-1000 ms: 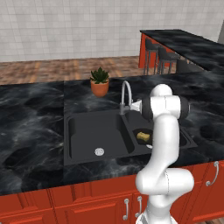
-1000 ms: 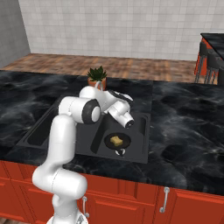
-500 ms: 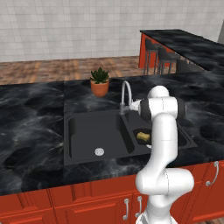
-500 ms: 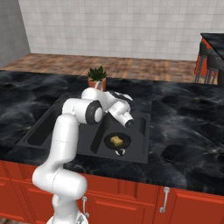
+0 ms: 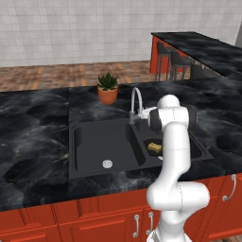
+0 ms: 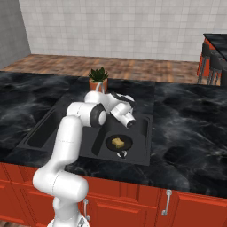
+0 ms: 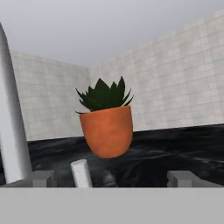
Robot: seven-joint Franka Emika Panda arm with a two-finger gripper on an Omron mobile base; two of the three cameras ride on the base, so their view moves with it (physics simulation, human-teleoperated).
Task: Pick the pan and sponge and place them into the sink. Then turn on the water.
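Pan (image 6: 119, 143) and sponge (image 6: 117, 142) sit in the sink (image 5: 90, 146); water is next.
Tool (image 7: 111, 179), fingers apart and empty, must push the faucet (image 5: 136, 101) lever.

Left base view: taken from behind and left of the arm, facing forward and down over the counter (image 5: 33, 118), at middle distance. Right base view: taken from behind and right of the arm, facing forward and down, equally distant. Shared by both: the sink (image 5: 90, 146) (image 6: 146, 128), the faucet (image 5: 136, 101), the plant pot (image 5: 108, 94) (image 6: 95, 83), the tiled wall behind. Hand view: taken low and close, facing level across the counter toward the plant pot (image 7: 107, 131), with the faucet's silver neck (image 7: 11, 127) near at left.
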